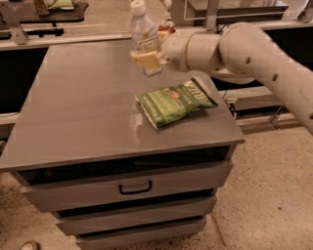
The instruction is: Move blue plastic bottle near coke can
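- Camera view looks down on a grey counter with a flat, matte top and three drawers in its front; the top drawer has a dark handle.
- Speckled beige floor surrounds it, and a dark table stands well behind at upper left.
- A white robot arm reaches in from the right, over the counter's back right part.
- A green chip bag lies flat on the right half of the top, just below the arm.
- The blue plastic bottle stands slightly tilted over the back of the counter, white cap up; whether its base touches the top cannot be told.
- The gripper is at the bottle's lower half, its jaws clamped on the bottle.
- The coke can shows only partly at the back edge, just right of the bottle and behind the arm.
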Available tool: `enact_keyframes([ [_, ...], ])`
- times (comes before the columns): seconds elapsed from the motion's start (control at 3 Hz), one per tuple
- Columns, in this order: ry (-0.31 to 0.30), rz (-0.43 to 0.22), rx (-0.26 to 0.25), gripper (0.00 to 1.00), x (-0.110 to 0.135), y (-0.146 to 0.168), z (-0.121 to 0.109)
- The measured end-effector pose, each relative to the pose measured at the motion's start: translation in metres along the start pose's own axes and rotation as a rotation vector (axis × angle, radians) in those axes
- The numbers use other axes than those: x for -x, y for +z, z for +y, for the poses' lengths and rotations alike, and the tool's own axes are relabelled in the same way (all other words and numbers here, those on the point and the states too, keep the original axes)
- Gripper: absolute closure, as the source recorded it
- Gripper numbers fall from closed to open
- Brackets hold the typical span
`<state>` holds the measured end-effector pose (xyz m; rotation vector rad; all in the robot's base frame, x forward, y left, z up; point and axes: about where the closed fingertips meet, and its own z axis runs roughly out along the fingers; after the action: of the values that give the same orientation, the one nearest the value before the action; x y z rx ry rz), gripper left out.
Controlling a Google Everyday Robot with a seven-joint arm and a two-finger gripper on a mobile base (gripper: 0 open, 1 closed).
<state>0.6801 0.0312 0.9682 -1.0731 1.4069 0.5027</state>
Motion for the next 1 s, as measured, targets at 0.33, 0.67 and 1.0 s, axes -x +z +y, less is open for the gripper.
enact_keyframes([
  [0.33,-0.022,0.013,-0.166,1.0,-0.008,-0.05,-0.072],
  [0.67,-0.006,0.001,-0.286,1.0,-0.024,-0.083,-0.133],
  [1.0,0.041,-0.011,-0.363,1.0,-0.048,-0.096,-0.181],
])
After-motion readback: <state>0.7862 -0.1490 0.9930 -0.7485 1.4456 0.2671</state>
